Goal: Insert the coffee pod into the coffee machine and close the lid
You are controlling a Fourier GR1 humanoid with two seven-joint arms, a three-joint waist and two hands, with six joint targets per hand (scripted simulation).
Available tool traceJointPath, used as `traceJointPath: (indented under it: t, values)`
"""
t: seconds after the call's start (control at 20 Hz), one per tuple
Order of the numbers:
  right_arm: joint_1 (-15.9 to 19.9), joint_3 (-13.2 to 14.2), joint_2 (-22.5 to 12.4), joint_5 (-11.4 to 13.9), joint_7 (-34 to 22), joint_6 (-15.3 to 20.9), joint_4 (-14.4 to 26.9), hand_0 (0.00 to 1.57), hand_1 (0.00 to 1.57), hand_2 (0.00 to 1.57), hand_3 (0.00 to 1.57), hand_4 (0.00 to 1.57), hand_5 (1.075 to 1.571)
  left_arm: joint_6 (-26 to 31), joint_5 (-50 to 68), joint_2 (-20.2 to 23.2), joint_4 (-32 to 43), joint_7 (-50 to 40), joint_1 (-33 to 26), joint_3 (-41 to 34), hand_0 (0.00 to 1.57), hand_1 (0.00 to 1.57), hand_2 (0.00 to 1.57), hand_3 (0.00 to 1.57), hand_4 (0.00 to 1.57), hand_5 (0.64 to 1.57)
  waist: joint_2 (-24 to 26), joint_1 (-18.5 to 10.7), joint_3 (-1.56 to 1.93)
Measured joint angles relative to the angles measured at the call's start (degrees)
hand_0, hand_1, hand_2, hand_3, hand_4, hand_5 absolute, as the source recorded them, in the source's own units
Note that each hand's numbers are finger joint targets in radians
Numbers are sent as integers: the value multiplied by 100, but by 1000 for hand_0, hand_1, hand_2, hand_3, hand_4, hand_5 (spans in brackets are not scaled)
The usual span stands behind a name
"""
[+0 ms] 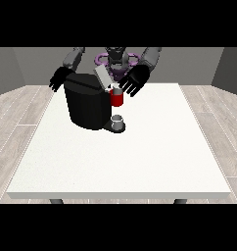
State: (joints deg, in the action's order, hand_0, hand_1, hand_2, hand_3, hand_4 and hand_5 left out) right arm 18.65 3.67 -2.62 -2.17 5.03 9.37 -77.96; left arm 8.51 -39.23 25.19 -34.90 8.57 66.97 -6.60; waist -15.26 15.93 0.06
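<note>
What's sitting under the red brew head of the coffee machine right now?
A small grey cup stands on the machine's base under the red brew head. The lid is raised; whether a pod is inside cannot be seen.

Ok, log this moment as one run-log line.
coffee machine: lid raised | hand at the view's right: open, beside red pod holder | hand at the view's left: open | cup below

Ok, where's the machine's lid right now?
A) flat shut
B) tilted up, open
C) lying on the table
B: the grey lid slants upward above the black coffee machine, over its red front part, with the robot hand at the view's right spread open beside it.
</note>
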Motion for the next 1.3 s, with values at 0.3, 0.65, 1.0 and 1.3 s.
traceJointPath:
  t: [0.3, 0.65, 1.0, 1.3]
  values:
    - [-44, 27, 20, -15, 29, 15, 138, 0, 0, 0, 0, 353, 1571, 63, -166, -34, -48, 58, -46, 163, 0, 0, 0, 0, 0, 1571, 64, -46, 1]
    - [76, -5, 68, 40, 71, 104, 161, 0, 0, 0, 0, 378, 1571, 299, -351, 131, 4, 95, 95, 274, 0, 0, 0, 0, 0, 1571, -44, -40, 1]
    - [-188, -110, 134, 94, -30, 156, 62, 0, 0, 0, 0, 427, 1571, 398, -403, 81, 42, 150, -129, 289, 0, 0, 0, 0, 0, 1571, 312, -76, -4]
    - [-456, -29, 90, -51, 122, 24, 57, 0, 0, 0, 0, 430, 1571, 365, -434, -47, -55, 128, -374, 295, 0, 0, 0, 0, 0, 1571, 573, -191, -5]
